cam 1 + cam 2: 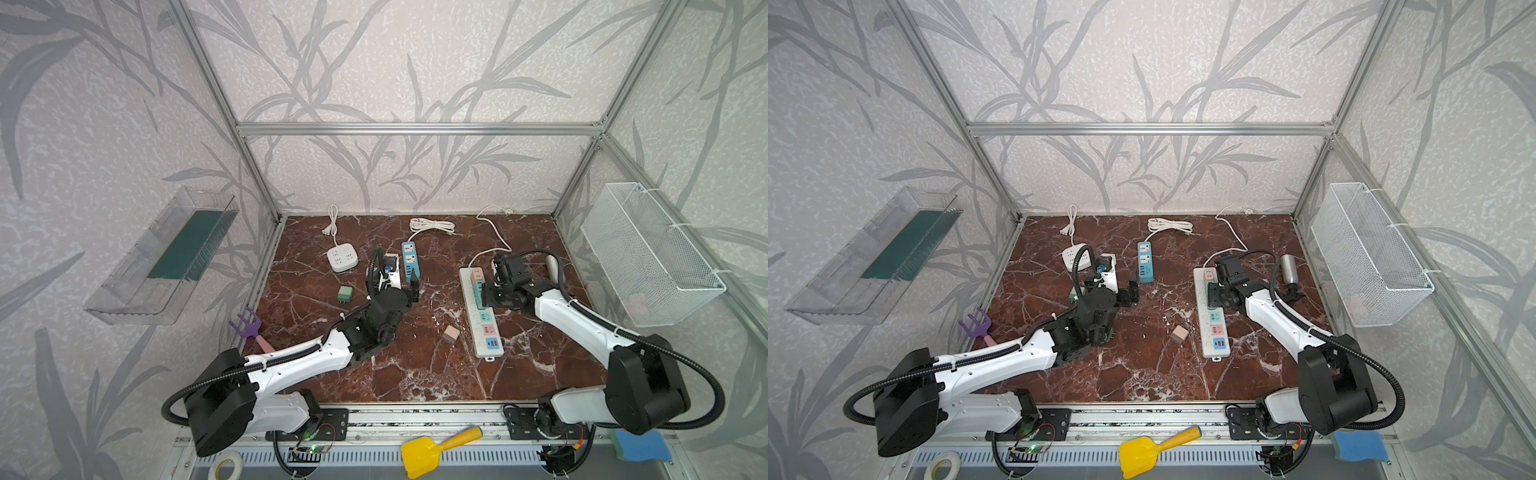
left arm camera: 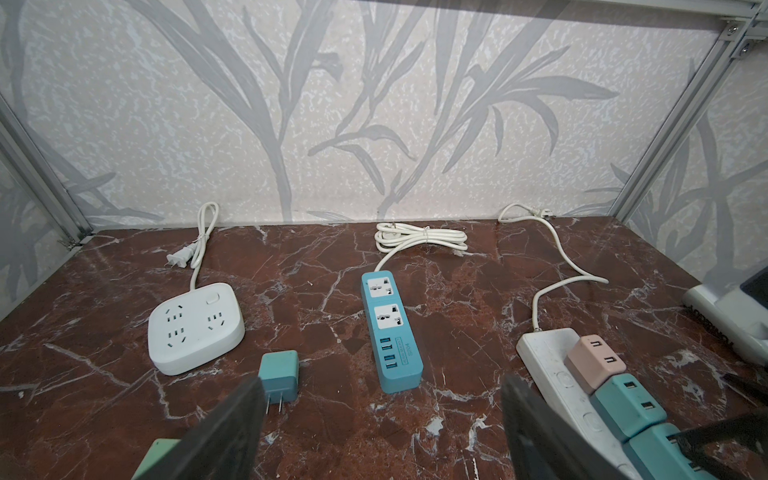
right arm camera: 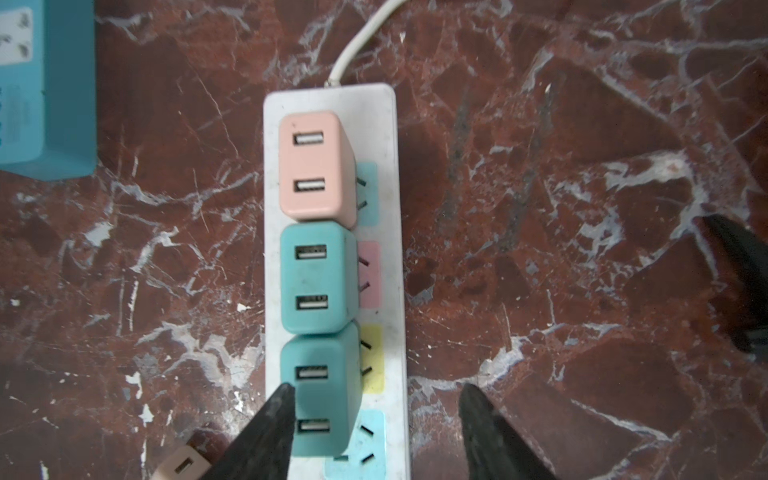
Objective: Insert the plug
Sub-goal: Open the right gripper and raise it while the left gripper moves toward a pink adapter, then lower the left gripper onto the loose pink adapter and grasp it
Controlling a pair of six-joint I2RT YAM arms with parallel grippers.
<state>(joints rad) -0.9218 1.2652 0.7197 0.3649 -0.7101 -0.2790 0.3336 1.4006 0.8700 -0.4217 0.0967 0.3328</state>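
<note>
The right gripper hangs over the white power strip, fingers spread and gripping nothing. Between them sits the teal USB charger, apparently seated. Lift straight up so no finger drags it. The left gripper, fingers spread and empty, faces a loose green charger on the surface.

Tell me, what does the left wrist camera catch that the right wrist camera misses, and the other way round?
Only left wrist: the square socket, a loose green plug lying near it, the coiled cord and the back wall. Only right wrist: a yellow socket face, and a loose pink plug at the picture's edge. Both: the white strip with its seated pink plug and green plugs, the blue strip and the marble table.
</note>
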